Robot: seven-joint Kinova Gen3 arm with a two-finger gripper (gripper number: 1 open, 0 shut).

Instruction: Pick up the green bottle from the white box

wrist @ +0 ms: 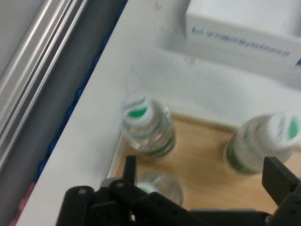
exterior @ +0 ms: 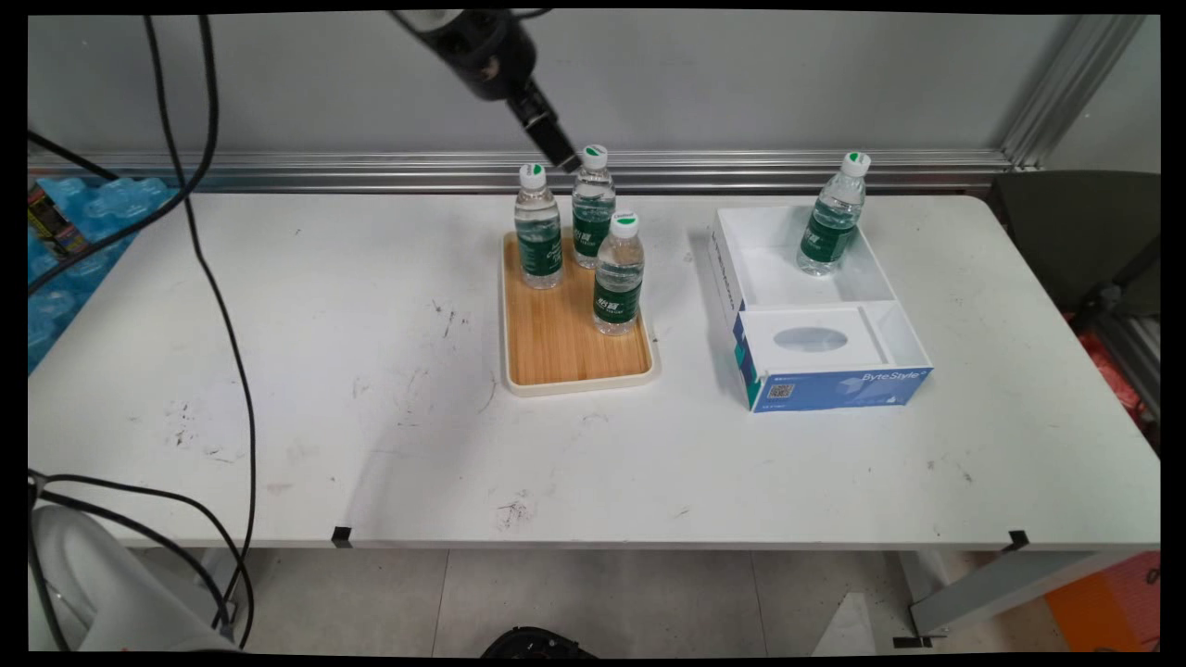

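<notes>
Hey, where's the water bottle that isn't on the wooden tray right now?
In the main view, the lone bottle stands upright in the far compartment of the white and blue box, right of the wooden tray holding three other bottles.

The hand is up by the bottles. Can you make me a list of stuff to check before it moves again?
1. Hand open: ok, its fingers stand apart in the hand view.
2. Hand holding nothing: ok.
3. Three bottles upright on the wooden tray: ok.
4. Hand close to the back bottle: ok, beside its cap; whether it touches, cannot tell.
5. Left bottle clear of the hand: cannot tell, it stands right next to it.
6. Fourth bottle upright in the white box: ok.
</notes>
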